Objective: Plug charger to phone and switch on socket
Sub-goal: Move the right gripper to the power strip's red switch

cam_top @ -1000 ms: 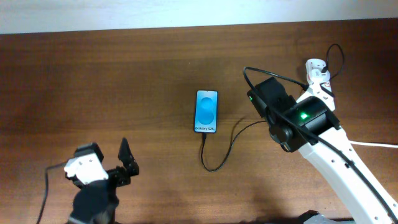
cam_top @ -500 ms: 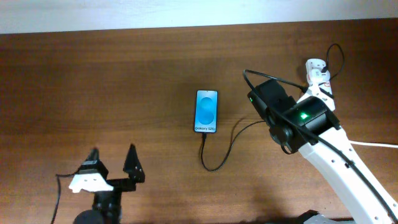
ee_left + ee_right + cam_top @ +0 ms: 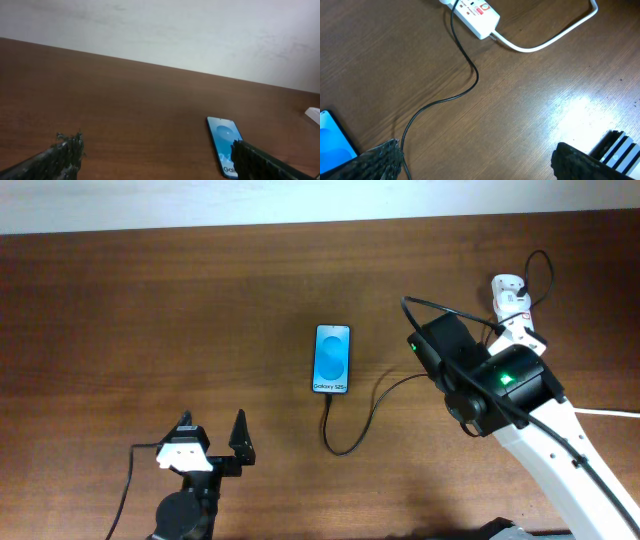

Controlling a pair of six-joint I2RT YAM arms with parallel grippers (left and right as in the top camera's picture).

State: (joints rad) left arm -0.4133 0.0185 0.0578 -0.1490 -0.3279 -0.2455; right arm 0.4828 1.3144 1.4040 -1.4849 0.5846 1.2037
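Reads "Galaxy S25" at one end of the phone [image 3: 332, 359], charger [image 3: 477, 76] tip touching there. Left pincer [image 3: 212, 438] spread, well apart from phone; right pincer [image 3: 480, 161] spread, nearer.

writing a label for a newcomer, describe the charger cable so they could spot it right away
On the brown wooden table, find the blue-screened phone near the middle. The charger cable starts at the phone's text-strip end, loops toward the robot's side, then runs right to the white power strip. It is thin and black, unlike the power strip's thick white cord.
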